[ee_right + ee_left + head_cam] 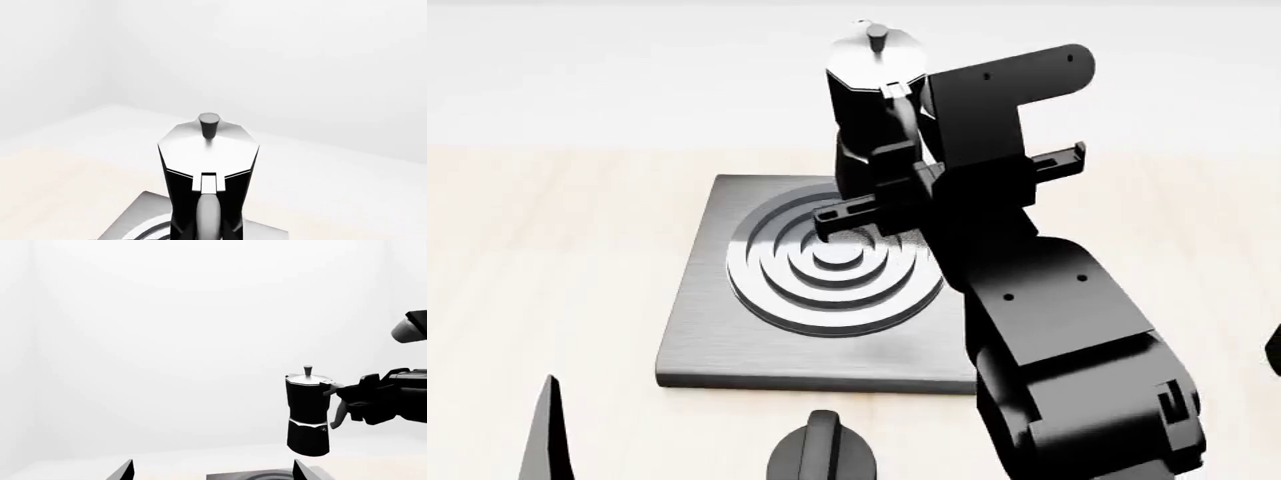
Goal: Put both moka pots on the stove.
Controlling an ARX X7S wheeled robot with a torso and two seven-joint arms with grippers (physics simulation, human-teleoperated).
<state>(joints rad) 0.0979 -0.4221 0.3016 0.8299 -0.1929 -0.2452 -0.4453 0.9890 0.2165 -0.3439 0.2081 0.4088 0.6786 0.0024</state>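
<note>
Here the right gripper (343, 400) holds a faceted moka pot (308, 412) above the ringed stove (827, 290).

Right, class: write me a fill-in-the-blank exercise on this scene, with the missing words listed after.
1. The right pincer grips the moka pot by its ____.
2. The pot hangs in the air above the ____, not resting on it.
3. The stove bears raised concentric ____.
4. A round black dial knob sits on the stove's ____ side, toward the robot.

Missing words: handle; stove; rings; near
</note>
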